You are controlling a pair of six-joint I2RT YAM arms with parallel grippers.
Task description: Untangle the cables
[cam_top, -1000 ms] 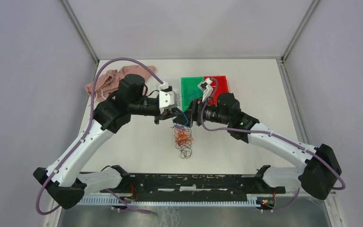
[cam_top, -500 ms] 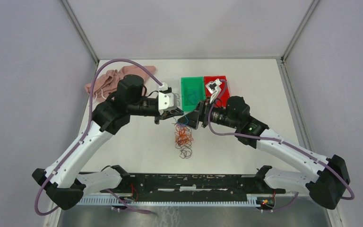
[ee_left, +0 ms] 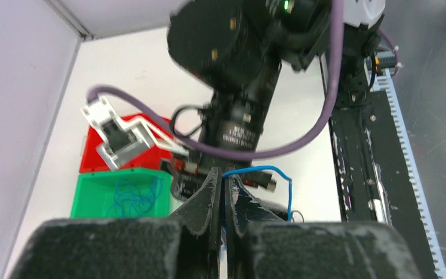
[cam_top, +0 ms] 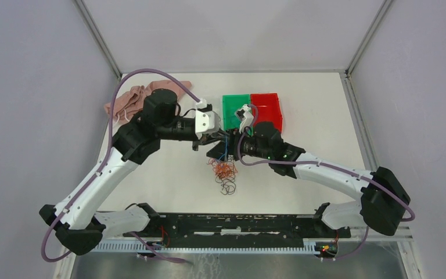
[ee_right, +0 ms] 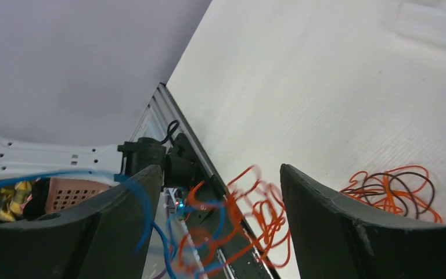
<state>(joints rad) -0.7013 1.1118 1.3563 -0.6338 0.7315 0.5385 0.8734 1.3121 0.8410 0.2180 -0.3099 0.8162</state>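
Note:
The cables are thin, curly wires. An orange-red bunch [cam_top: 226, 170] hangs below the two grippers, and dark loops [cam_top: 227, 187] lie on the table under it. My left gripper [cam_top: 213, 141] is shut on a blue wire [ee_left: 262, 170], which arches out to the right of its tips [ee_left: 222, 181]. My right gripper [cam_top: 222, 150] faces it at close range and is open. In the right wrist view, blurred orange loops [ee_right: 260, 214] and blue wire [ee_right: 144, 204] hang between its jaws [ee_right: 220, 171], touching neither finger that I can see. A separate orange and dark bunch [ee_right: 392, 189] lies on the table.
A green bin [cam_top: 235, 119] and a red bin [cam_top: 267, 107] stand side by side behind the grippers. The green bin [ee_left: 90, 195] holds loose blue wires [ee_left: 132, 196]. A pink cloth [cam_top: 129, 100] lies at the back left. A black rail [cam_top: 238, 224] runs along the near edge.
My right gripper has moved down a little, still close up to the left gripper, with its jaws now around the hanging wires. The left gripper has stayed in place, still shut on the blue wire.

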